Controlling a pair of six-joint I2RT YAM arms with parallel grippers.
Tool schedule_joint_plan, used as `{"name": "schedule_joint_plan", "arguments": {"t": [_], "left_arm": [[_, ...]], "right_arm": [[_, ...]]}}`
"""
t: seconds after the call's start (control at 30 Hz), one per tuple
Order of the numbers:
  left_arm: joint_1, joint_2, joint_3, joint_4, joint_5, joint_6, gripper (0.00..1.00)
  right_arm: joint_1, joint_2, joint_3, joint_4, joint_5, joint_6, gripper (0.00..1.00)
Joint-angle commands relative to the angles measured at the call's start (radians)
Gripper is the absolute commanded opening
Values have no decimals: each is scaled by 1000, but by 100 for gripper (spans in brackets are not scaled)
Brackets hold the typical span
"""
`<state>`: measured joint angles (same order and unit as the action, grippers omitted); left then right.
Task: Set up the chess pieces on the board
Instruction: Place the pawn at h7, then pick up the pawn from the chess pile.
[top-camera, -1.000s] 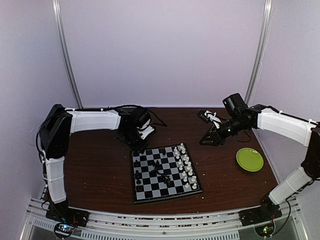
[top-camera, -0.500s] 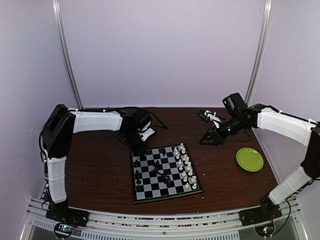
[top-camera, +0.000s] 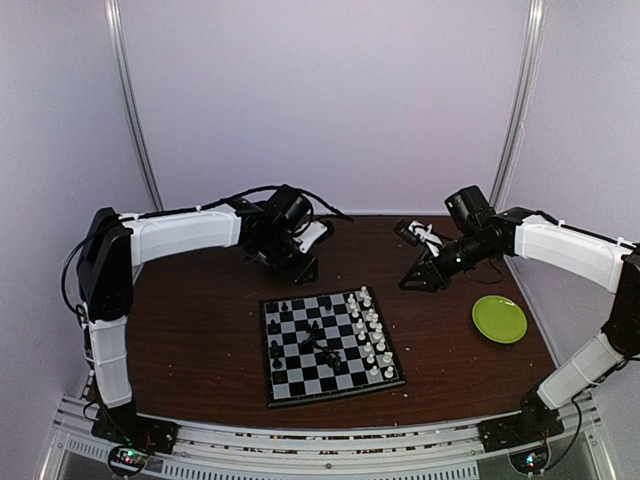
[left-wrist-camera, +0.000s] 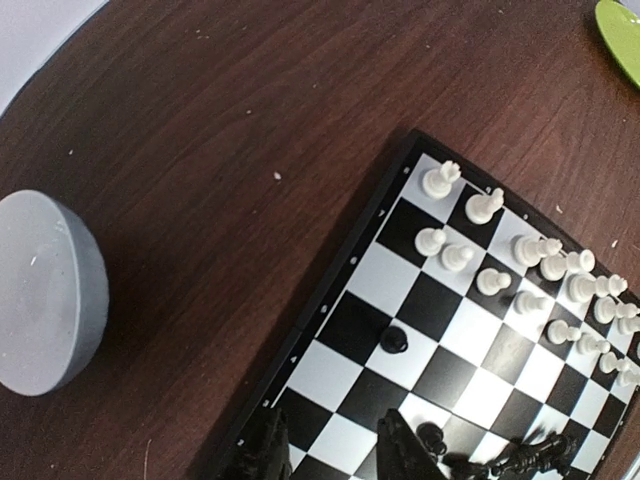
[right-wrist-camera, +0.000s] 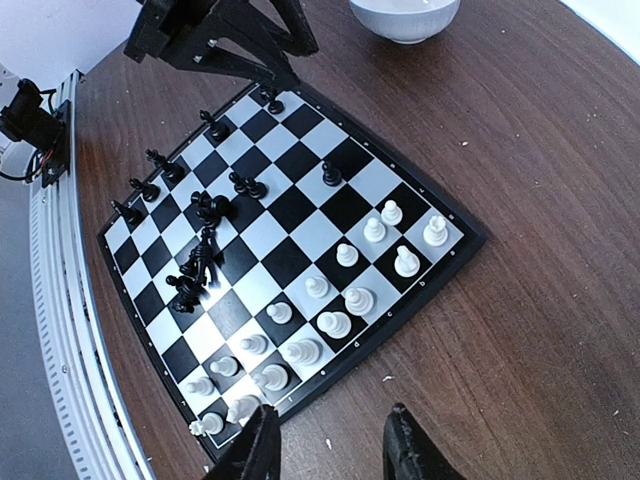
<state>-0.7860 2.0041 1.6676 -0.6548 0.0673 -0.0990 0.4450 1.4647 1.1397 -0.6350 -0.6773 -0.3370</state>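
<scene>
Dark wood counter (top-camera: 190, 330), pale lilac walls. Board (top-camera: 283, 385) lies flat mid-counter between the arms, and every one of the chess pieces (top-camera: 372, 335) I can see is on it. White pieces (right-wrist-camera: 330, 300) stand in two rows along the right arm's side and look set. Black pieces (right-wrist-camera: 152, 160) are half sorted: a few upright on the left arm's side, a heap of fallen ones (right-wrist-camera: 195, 265) tangled mid-board, and a lone pawn (left-wrist-camera: 394, 340) upright near the middle of the far edge. Left claw (left-wrist-camera: 332, 425) hovers by that edge, jaws apart, nothing between them. Right claw (right-wrist-camera: 325, 430) hangs just off the board's right edge above bare counter, jaws apart, also empty. Green plate (top-camera: 499, 319) sits right of the board and white bowl (left-wrist-camera: 45, 290) off its far side, both clear of the work. Handling guess: pieces are tiny hard plastic, near weightless and smooth, so a nudge will likely tip or skate them. Pinch upright ones from above, just under the head. Take fallen ones across the stem, one at a time, from the heap's edge so neighbours don't scatter. Board looks thin and light and may slide if bumped.
</scene>
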Motion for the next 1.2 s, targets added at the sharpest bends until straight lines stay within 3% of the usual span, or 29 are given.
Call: {"name": "schedule_joint_plan", "arguments": {"t": [0.0, 0.37, 1.17], "left_arm": [[-23, 69, 38, 56, 49, -16, 31], [-44, 227, 119, 51, 120, -29, 31], [-46, 187, 124, 9, 60, -15, 4]], "right_arm": [[-11, -30, 25, 0, 17, 1, 36], [-23, -46, 15, 5, 15, -4, 36], [-25, -18, 20, -2, 3, -5, 36]]}}
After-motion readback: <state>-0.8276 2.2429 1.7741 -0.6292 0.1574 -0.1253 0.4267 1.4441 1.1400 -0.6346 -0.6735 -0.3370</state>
